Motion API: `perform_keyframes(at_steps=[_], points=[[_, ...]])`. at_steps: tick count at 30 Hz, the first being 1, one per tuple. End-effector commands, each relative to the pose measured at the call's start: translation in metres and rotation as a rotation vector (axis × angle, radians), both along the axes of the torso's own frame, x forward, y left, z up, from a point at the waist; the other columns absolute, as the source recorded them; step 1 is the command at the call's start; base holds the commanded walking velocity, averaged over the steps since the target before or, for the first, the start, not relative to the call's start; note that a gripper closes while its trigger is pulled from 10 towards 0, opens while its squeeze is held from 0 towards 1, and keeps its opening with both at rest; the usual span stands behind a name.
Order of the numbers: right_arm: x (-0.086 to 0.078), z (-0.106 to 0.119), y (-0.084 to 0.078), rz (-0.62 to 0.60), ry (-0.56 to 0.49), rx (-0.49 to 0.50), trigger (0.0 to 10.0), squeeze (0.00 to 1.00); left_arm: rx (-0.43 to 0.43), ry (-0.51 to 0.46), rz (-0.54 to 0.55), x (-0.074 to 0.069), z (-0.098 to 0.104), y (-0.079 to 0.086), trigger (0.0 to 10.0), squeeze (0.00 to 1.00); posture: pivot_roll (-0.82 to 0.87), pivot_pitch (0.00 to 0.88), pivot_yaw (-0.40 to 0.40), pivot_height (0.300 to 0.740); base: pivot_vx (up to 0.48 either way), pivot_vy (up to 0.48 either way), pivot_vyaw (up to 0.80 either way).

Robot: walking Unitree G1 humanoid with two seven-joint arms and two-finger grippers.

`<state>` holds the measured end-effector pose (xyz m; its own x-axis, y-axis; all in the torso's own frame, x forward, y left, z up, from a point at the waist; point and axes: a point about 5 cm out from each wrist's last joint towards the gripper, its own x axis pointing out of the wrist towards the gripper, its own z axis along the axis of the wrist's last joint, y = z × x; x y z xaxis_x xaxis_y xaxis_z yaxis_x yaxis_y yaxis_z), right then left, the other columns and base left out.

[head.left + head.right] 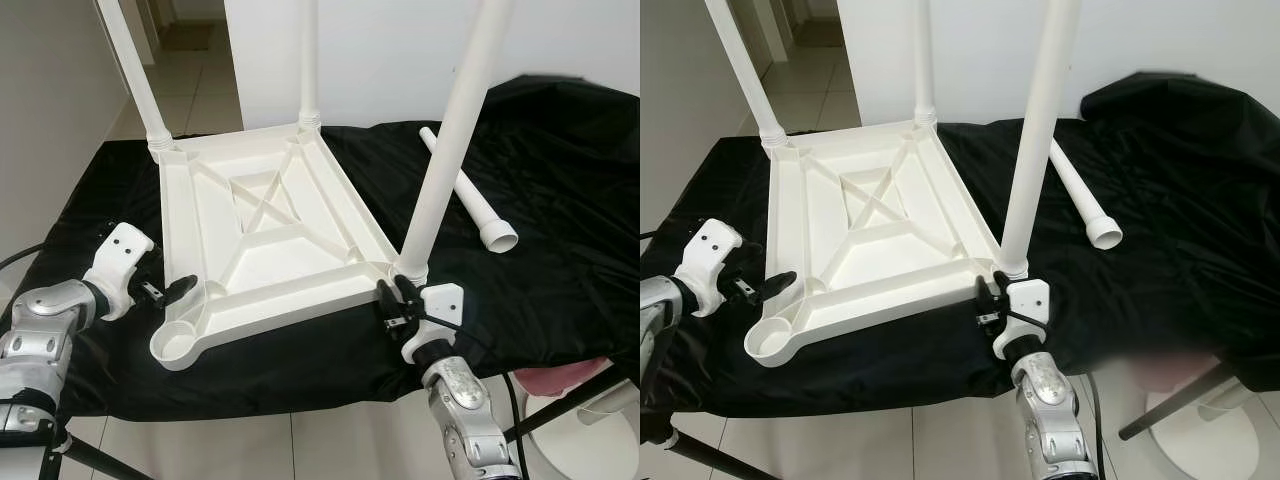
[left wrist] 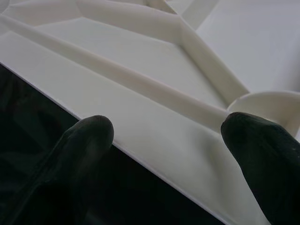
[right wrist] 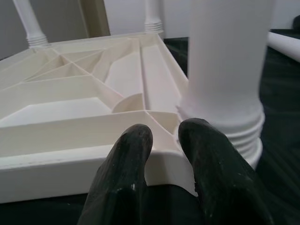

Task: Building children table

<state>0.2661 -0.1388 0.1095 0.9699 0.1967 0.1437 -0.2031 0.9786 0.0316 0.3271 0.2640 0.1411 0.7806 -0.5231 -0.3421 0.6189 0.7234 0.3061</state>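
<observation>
The white tabletop (image 1: pixel 270 240) lies upside down mid-frame on the black cloth (image 1: pixel 560 200) so legs can go in — the left gripper (image 1: pixel 178 290) is wide open at its edge, holding nothing, by the empty corner socket (image 1: pixel 178 343), the right gripper (image 1: pixel 392 298) nearly closed at the lower-right corner, probably steadying it, and the last leg (image 1: pixel 470 195) lies upper right.

Bright, even indoor light; the upturned white plastic tabletop (image 1: pixel 265 250) shows soft shading between its ribs, no glare. The black cloth (image 1: pixel 560 220) swallows detail. Wrist views are softer (near black fingers (image 3: pixel 126 154) blurred).
</observation>
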Motion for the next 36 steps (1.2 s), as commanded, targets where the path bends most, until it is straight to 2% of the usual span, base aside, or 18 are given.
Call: perform_keyframes(at_steps=[1,5,9,12,15,17,21,24,29,35,36], points=[[-0.002,0.001,-0.002,-0.023,-0.008,0.016,10.0,0.0,0.042,-0.079,0.185,0.005,-0.001,0.009,10.0,0.0,0.0,0.051,0.053,0.74,0.0,0.0,0.0],[-0.01,0.0,-0.003,-0.082,-0.015,0.021,10.0,0.0,0.091,-0.051,0.166,0.001,-0.014,0.01,10.0,0.0,0.0,0.054,0.055,0.74,0.0,0.0,0.0],[-0.013,-0.001,-0.005,-0.101,-0.015,0.024,10.0,0.0,0.105,-0.041,0.153,-0.001,-0.018,0.01,10.0,0.0,0.0,0.057,0.059,0.74,0.0,0.0,0.0],[-0.018,-0.002,-0.013,-0.192,-0.023,0.016,10.0,0.0,0.139,-0.004,0.096,-0.009,-0.03,0.008,10.0,0.0,-0.01,0.054,0.061,0.74,0.0,0.0,0.0],[-0.02,-0.002,-0.016,-0.222,-0.028,0.005,10.0,0.0,0.15,0.006,0.075,-0.011,-0.034,0.007,10.0,0.0,-0.01,0.051,0.06,0.74,0.0,0.0,0.0],[-0.023,-0.008,-0.021,-0.317,0.006,-0.018,10.0,0.0,0.159,0.029,0.03,-0.015,-0.042,0.003,10.0,0.0,0.0,0.05,0.058,0.74,0.0,0.0,0.0],[-0.026,-0.012,-0.024,-0.367,0.021,-0.028,10.0,0.0,0.193,0.04,-0.012,-0.02,-0.049,0.001,10.0,0.0,0.0,0.05,0.055,0.74,0.0,0.0,0.0],[-0.026,-0.01,-0.026,-0.395,0.012,-0.034,10.0,0.0,0.186,0.049,-0.021,-0.021,-0.052,0.0,10.0,0.0,0.0,0.05,0.055,0.74,0.0,0.0,0.0],[-0.018,0.0,-0.041,-0.52,-0.026,-0.053,10.0,0.0,0.177,0.066,-0.053,-0.028,-0.058,-0.002,10.0,0.0,0.0,0.048,0.058,0.74,0.0,0.0,0.0],[-0.005,0.008,-0.042,-0.56,-0.057,-0.057,10.0,0.0,0.165,0.088,-0.086,-0.035,-0.065,-0.006,10.0,0.0,0.0,0.048,0.06,0.74,0.0,0.0,0.0],[0.006,0.013,-0.038,-0.568,-0.063,-0.034,10.0,0.0,0.172,0.098,-0.117,-0.04,-0.07,-0.01,10.0,0.0,0.01,0.047,0.061,0.74,0.0,0.0,0.0]])
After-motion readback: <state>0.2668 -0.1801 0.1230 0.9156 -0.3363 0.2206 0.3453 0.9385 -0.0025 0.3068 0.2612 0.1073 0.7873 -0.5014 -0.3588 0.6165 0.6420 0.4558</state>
